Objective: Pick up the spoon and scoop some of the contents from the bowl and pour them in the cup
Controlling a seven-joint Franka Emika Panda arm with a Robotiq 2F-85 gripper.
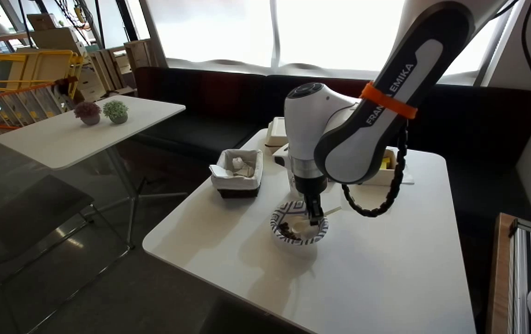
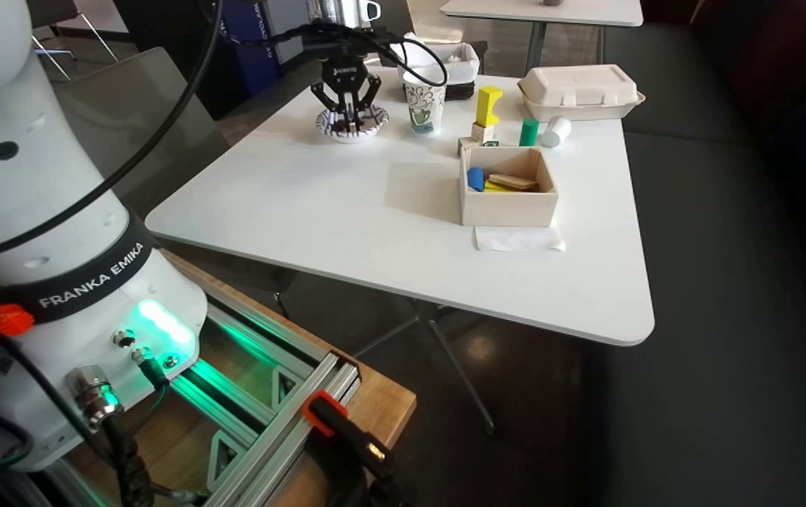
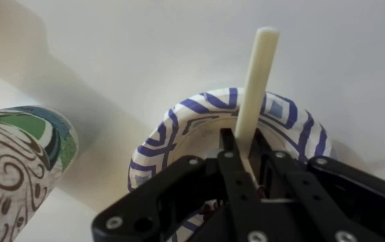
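The bowl with a blue-and-white patterned rim [image 1: 276,226] stands on the table and shows in both exterior views [image 2: 326,128] and in the wrist view [image 3: 147,151]. The contents, dark red-brown pieces [image 1: 286,232], lie at one side of it. My gripper [image 1: 315,221] points down into the bowl, its fingers closed on the handle of the pale spoon [image 3: 259,64]. The handle end sticks out past the rim; the spoon's head [image 1: 299,226] is low in the bowl. The paper cup with a leafy print [image 2: 424,105] stands upright beside the bowl, also in the wrist view [image 3: 14,168].
A lined bin [image 1: 237,183] stands near the cup. A wooden box [image 2: 508,210] with blocks inside, a yellow block [image 2: 488,105] on smaller blocks, a green cylinder [image 2: 529,132], a white cylinder [image 2: 556,132] on its side and a takeaway box [image 2: 580,91] are farther along the table.
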